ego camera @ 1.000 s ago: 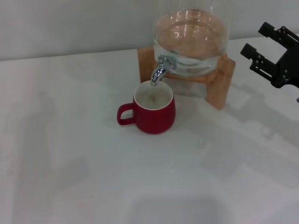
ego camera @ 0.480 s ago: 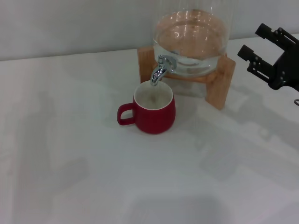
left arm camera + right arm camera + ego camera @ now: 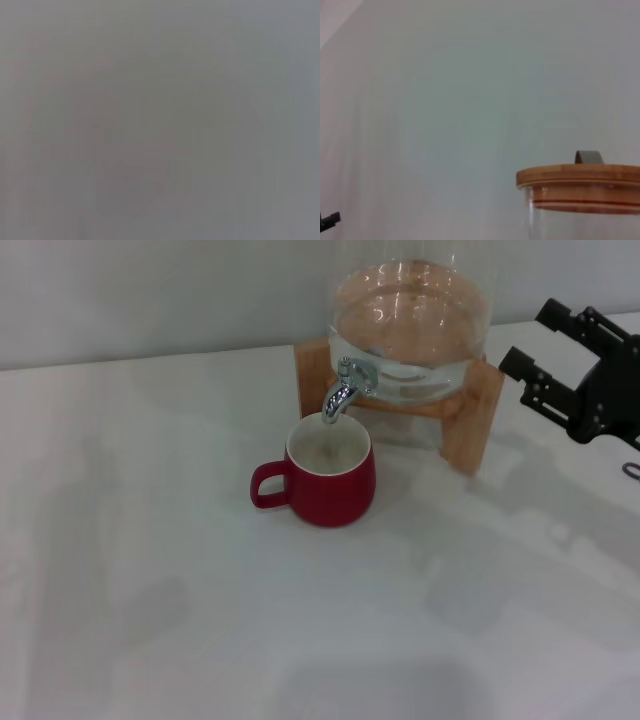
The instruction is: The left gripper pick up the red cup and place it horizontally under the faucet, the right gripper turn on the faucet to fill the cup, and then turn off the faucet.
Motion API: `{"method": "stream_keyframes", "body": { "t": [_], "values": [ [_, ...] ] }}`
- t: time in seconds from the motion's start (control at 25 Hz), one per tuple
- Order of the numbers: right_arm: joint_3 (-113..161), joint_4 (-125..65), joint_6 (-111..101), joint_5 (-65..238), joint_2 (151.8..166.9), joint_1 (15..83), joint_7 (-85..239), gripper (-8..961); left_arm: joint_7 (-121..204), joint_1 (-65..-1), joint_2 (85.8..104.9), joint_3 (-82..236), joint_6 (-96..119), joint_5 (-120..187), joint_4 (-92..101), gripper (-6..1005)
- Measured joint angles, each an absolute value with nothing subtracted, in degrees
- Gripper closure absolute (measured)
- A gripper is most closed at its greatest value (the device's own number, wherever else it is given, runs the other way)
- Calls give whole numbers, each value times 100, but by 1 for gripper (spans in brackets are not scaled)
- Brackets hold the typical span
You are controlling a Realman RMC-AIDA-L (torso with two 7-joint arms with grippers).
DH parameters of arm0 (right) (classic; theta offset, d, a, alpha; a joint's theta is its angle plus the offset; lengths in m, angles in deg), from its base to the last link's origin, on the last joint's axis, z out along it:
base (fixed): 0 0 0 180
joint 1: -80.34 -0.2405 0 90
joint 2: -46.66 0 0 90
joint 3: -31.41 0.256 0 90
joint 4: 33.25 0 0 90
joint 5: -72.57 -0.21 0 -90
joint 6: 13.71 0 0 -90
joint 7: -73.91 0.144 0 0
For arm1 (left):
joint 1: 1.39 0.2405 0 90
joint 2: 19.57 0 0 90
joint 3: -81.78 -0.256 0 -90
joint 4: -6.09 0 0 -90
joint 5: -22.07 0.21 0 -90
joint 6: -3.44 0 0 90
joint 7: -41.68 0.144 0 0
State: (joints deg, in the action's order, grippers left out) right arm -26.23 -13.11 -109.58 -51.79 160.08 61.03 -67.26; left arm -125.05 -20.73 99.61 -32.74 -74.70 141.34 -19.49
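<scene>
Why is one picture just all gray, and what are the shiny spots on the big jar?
Left wrist view: plain gray, nothing can be made out. Head view: bright reflections curve across the glass jar, the chrome faucet glints, and a soft shadow lies on the table beside the red cup. Right wrist view: only the jar's wooden lid against a pale wall.

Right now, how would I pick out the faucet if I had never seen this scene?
Find the large glass jar of water on its wooden stand at the back of the white table. Low on the jar's front sits the faucet, its spout curving down over the red cup. It is the only shiny chrome piece; the right pincer, open, is black and off beside the stand.
</scene>
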Motion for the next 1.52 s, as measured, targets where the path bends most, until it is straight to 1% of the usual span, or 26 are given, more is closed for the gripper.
{"method": "stream_keyframes", "body": {
  "t": [0.52, 1.08, 1.52],
  "values": [
    [-3009, -1284, -11078, -5179, 16118, 6122, -6608, 265, -12505, -2047, 9961, -3274, -7470, 14134, -1956, 302],
    [-3335, -1271, -11125, -5180, 16119, 6121, -6600, 265, -12505, -2061, 9961, -3274, -7470, 14134, -1952, 302],
    [-3865, -1313, -11123, -5173, 16162, 6056, -6601, 266, -12498, -2137, 9953, -3274, -7436, 14134, -1916, 302]
  ]
}}
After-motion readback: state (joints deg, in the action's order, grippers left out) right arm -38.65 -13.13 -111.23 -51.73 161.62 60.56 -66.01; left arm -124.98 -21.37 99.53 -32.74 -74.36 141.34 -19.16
